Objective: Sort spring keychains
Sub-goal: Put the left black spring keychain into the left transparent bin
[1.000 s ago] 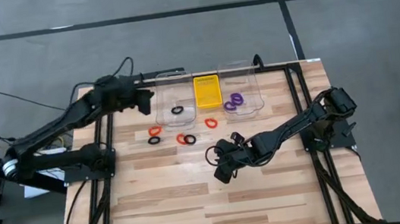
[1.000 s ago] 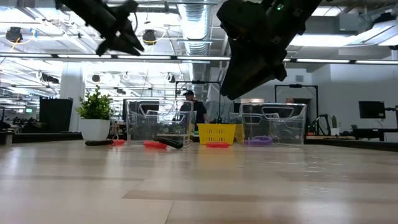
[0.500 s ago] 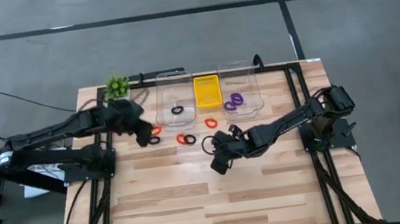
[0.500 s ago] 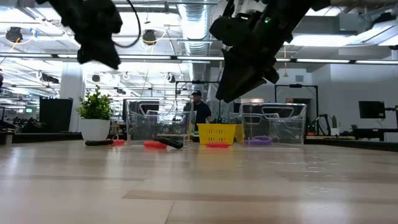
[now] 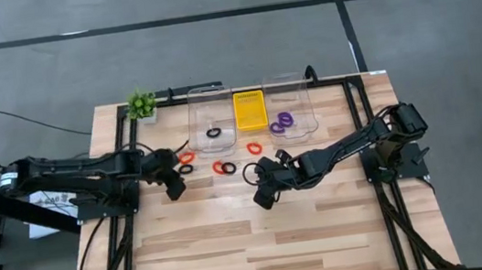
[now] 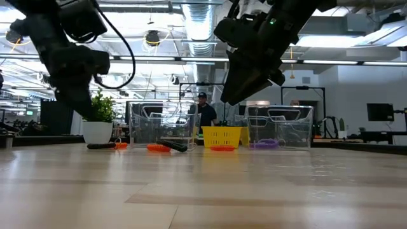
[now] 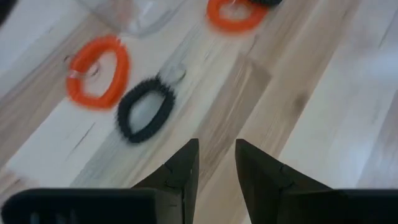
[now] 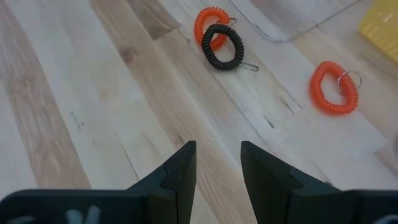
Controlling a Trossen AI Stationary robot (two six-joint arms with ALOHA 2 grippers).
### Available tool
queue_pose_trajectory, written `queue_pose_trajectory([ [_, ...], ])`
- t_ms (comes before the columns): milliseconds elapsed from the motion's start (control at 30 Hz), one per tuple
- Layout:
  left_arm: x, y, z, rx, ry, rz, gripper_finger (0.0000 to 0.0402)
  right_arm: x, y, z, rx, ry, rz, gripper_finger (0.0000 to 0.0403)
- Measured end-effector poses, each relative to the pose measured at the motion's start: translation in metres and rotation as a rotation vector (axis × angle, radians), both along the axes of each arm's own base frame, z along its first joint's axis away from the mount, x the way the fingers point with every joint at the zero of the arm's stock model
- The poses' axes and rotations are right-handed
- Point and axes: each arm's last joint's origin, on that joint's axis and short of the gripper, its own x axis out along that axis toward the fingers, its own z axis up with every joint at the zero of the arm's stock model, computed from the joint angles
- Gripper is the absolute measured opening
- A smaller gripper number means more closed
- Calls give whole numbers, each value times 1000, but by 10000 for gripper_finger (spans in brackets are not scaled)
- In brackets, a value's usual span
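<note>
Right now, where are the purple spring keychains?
In the high view the purple spring keychains lie inside the right-hand clear container at the table's far edge, just right of the yellow tray.

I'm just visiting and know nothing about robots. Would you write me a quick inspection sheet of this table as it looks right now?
Surface: wooden table, bare in front.
Job's things: loose red-orange keychains and black keychains near two clear bins; one black in the left bin, purple keychains in the right.
Clutter: yellow tray, plant.
Grippers: left gripper low by the left keychains, fingers open, empty; right gripper mid-table, open, empty.
Cables: black cables run off the table's left side.
Surroundings: grey floor; a person stands in the room behind.
</note>
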Motion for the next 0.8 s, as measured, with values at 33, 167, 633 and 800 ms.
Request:
queue_pose_trajectory([
  [33, 1, 0, -2, -6, -25, 12, 102, 0, 0, 0, 0, 0, 0, 116],
  [167, 2, 1, -13, 3, -94, 27, 102, 0, 0, 0, -1, 0, 0, 116],
  [633, -7, 9, -34, 78, -63, 193, 102, 0, 0, 0, -12, 6, 16, 116],
  [800, -6, 12, -39, 111, -19, 191, 102, 0, 0, 0, -14, 6, 18, 116],
])
